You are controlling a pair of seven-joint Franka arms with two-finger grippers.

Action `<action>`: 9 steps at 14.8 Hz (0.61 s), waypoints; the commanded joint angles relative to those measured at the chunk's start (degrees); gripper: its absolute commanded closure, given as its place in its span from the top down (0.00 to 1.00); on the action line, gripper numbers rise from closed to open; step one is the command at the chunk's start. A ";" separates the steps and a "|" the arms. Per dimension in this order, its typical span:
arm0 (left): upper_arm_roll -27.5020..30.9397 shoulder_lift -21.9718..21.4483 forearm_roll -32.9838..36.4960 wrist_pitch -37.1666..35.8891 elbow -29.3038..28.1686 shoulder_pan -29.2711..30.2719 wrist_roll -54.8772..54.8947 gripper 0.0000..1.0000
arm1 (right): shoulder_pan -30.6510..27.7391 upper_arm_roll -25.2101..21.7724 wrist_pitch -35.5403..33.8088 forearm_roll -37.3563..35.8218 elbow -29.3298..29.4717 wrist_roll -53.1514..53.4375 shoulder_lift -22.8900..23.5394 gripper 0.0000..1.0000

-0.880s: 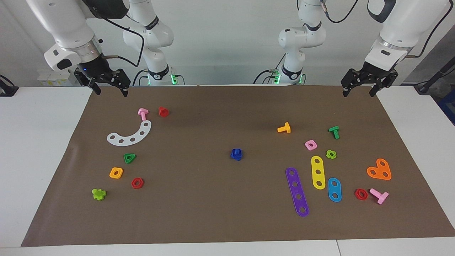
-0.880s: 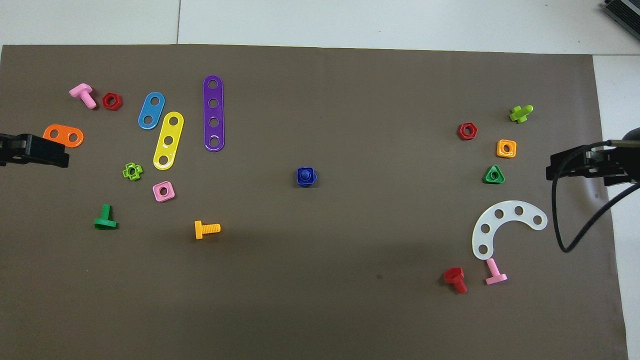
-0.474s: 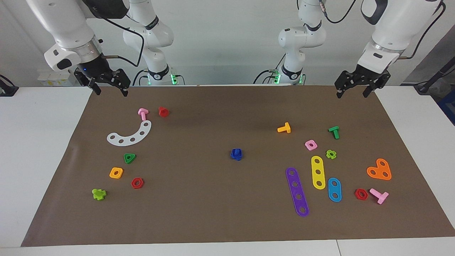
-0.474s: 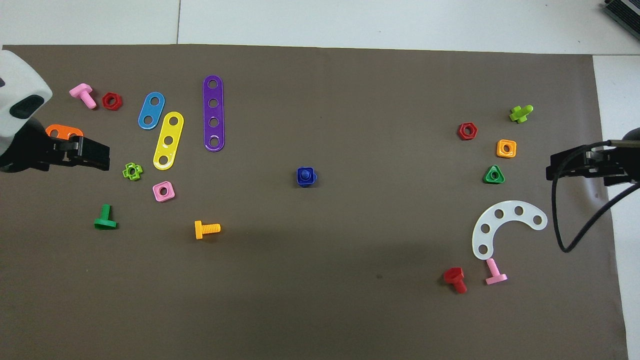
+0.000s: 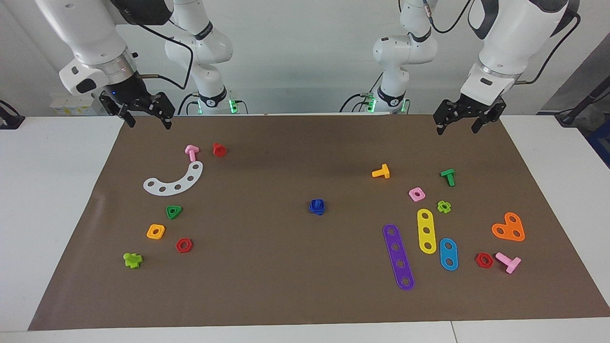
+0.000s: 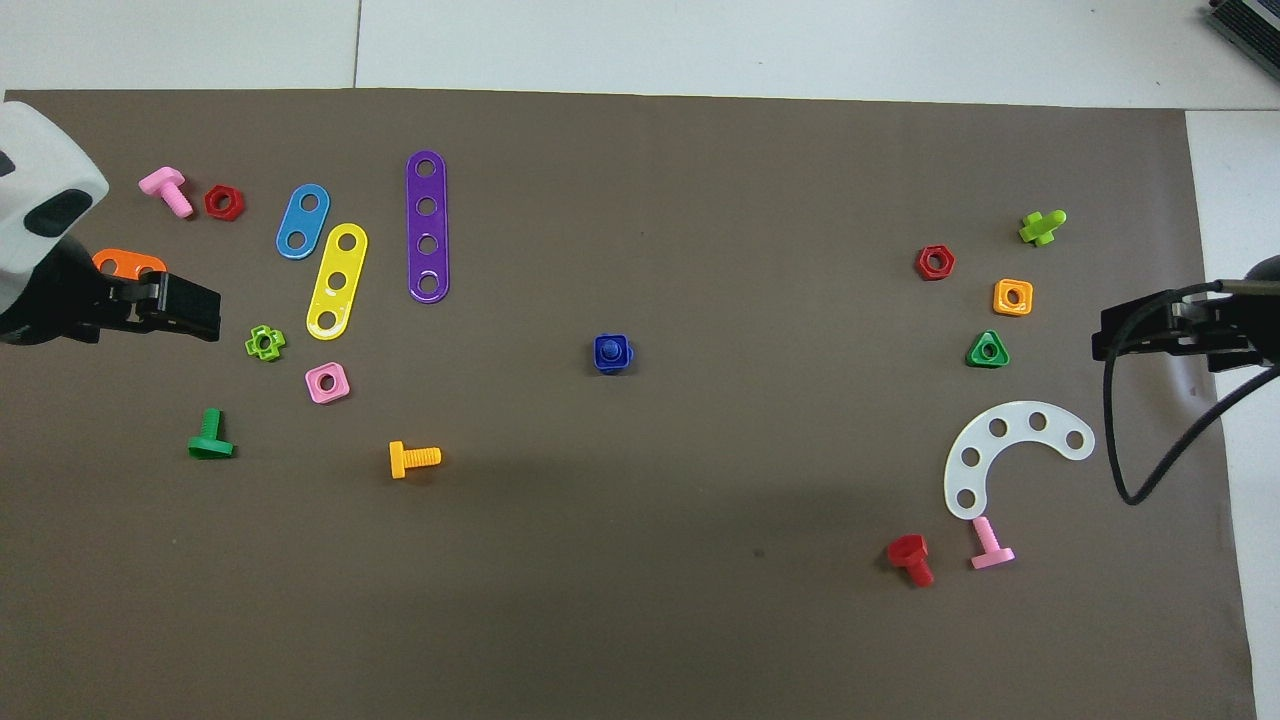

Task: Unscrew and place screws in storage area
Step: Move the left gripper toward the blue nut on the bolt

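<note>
Dark-blue screw (image 5: 317, 206): one, mid-mat on the bench (image 5: 57, 190), seated in a dark-blue nut, seen in both views. Bolts: six others. Strips: five. Loose nuts: six. Left hand (image 5: 456, 123): fingers spread, empty, raised over the mat's edge near the green bolt (image 5: 448, 176). Right hand (image 5: 147, 119): spread, empty, waiting. Arm bases show only facing. No legible writing.

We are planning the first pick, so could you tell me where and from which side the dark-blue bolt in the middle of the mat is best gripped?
Probably from straight above, the fingers closing on the sides of the dark-blue bolt where it stands up. It stands alone mid-mat, with nothing beside it.
</note>
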 commanded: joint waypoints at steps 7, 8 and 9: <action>-0.54 -0.13 -4.13 9.12 -3.88 -3.91 -3.19 1.00 | -0.59 0.39 -0.59 0.66 -0.71 -1.35 -0.84 1.00; -0.54 0.83 -4.13 10.70 -3.88 -6.19 -6.34 1.00 | -0.59 0.39 -0.59 0.66 -0.71 -1.35 -0.84 1.00; -0.46 2.49 -4.13 12.11 -3.80 -8.38 -9.76 1.00 | -0.59 0.39 -0.59 0.66 -0.71 -1.35 -0.84 1.00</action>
